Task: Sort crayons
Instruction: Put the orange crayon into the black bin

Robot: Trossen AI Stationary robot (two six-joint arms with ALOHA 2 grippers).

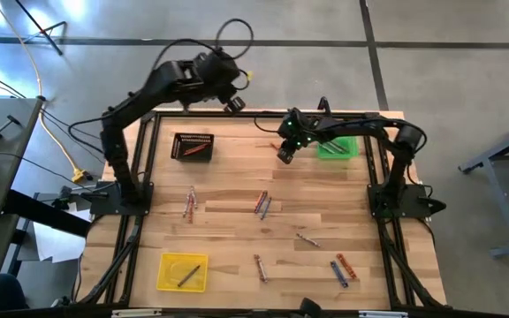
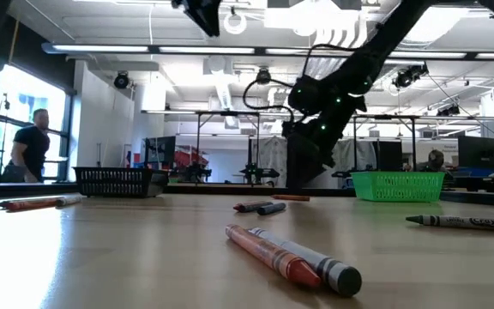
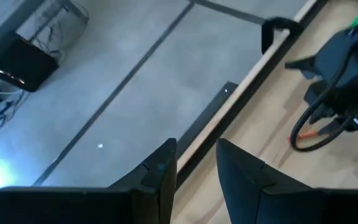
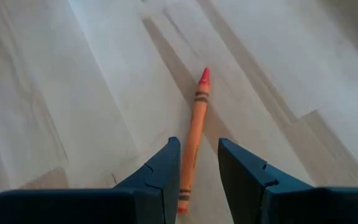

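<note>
A right pincer point(image 4: 195, 163) hangs over the table point(image 1: 237, 238), its fingers slightly apart and straddling an orange crayon point(image 4: 194, 134) that lies flat on the wood, not yet clamped; in the overhead view this pincer point(image 1: 284, 154) sits at upper centre, just left of the green tray point(image 1: 338, 147). The risk here is a bad pick: the crayon lies a little askew to the gap between the fingers, so a closing finger could roll or flick it aside, or pinch only its lower end and let it swing free. Nearest the table-level camera, a red crayon point(image 2: 268, 252) and a grey one point(image 2: 316, 262) lie side by side, touching, and such pairs may drag each other when one is taken. More crayons point(image 1: 262, 204) are scattered across the middle and lower half of the overhead frame, with a cluster at lower right point(image 1: 341, 268) and a group of three at left point(image 1: 189, 203). A yellow tray point(image 1: 182, 271) at lower left holds one stick; a black tray point(image 1: 193, 147) at upper left holds a few. Nothing stands between the right pincer and the green tray. The left pincer point(image 3: 195, 163), fingers slightly apart and empty, waits raised past the table's far edge at upper centre, clear of the work. A person point(image 2: 31, 144) stands in the room beyond, at the left of the table-level view.
</note>
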